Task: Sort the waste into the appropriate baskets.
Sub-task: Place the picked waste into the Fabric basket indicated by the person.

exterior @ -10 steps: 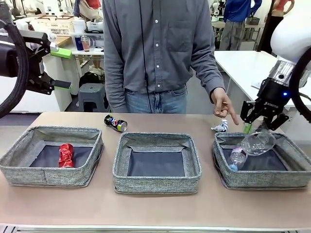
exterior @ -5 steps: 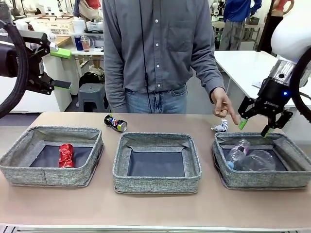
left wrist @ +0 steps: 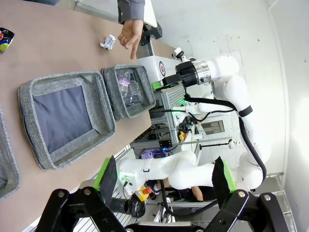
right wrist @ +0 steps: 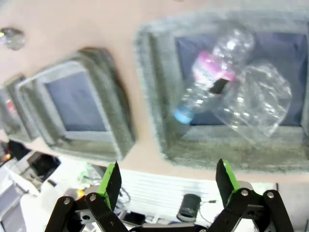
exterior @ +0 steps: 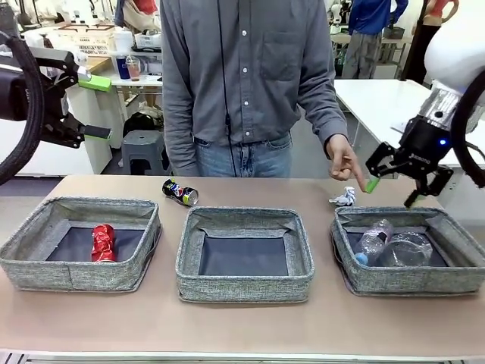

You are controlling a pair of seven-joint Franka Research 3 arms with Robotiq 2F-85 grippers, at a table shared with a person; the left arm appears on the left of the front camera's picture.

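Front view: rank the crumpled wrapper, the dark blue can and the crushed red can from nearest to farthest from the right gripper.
From the right gripper:
1. crumpled wrapper, just beyond the far left corner of the right basket.
2. dark blue can, lying left of centre on the far side.
3. crushed red can, inside the left basket.

The three baskets (exterior: 244, 287) were grey woven fabric with dark bottoms. The crushed can (exterior: 102, 243) was red; the soda can (exterior: 180, 192) was dark blue. The bottle (right wrist: 212, 77) was clear with a pink label and blue cap. The wrapper (exterior: 345, 199) was white and blue. The table (exterior: 242, 326) was tan.
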